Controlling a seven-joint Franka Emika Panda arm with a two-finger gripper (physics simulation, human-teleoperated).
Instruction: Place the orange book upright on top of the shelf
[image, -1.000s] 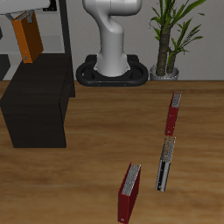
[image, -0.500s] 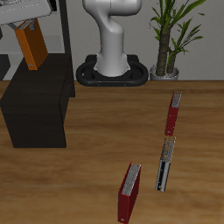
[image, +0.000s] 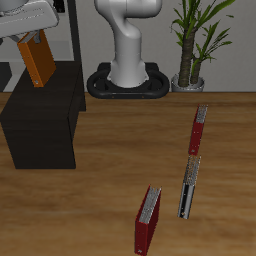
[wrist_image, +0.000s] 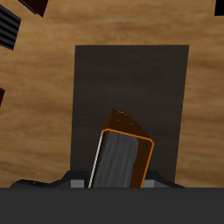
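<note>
Clamped on the orange book (image: 39, 62) by its upper end, the gripper (image: 30, 36), fingers pressed against the two covers, book hanging beneath the hand. Held high at the far corner of the scene, above the back part of the shelf (image: 45, 115), not touching the black top as far as the exterior view allows judging. Long axis close to vertical but tipped: lower end swung out a little, upper end tucked under the fingers. Same lean visible from the wrist view, where the orange book (wrist_image: 122, 157) shows its pale page block edge-on, slanted against the square outline of the shelf (wrist_image: 166, 96) below it.

Deciding relation for the coming move: straight down. Flat black top directly beneath the book's lower edge, with shelf surface showing to the left, to the right and beyond the book in the wrist view, so no sideways shift apparently called for. Probably needed instead: squaring the book to plumb, then lowering until the bottom edge meets the top. Risk, as a judgement: a thin book set down still tilted, toppling flat on release.

Well apart and out of the way: two dark red books (image: 148, 219) and a black-and-grey book (image: 187, 187) standing on the wooden table (image: 100, 210).
</note>
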